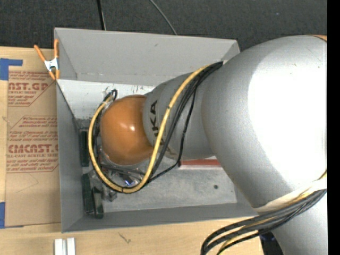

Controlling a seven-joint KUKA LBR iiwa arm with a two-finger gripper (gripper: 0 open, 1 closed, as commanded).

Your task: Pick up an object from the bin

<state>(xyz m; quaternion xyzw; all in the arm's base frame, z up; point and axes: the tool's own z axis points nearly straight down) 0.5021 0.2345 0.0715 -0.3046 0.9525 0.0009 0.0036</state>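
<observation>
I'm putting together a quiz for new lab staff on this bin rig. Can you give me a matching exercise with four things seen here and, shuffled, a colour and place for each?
Things:
1. cover
2. cable
3. strip
4. bar

Descriptions:
A. dark green, by the left wall of the bin
B. yellow, looped round the dome
C. orange, domed, at the end of the arm
D. red, on the floor at the arm's lower edge

Pairs: 1-C; 2-B; 3-D; 4-A
</observation>
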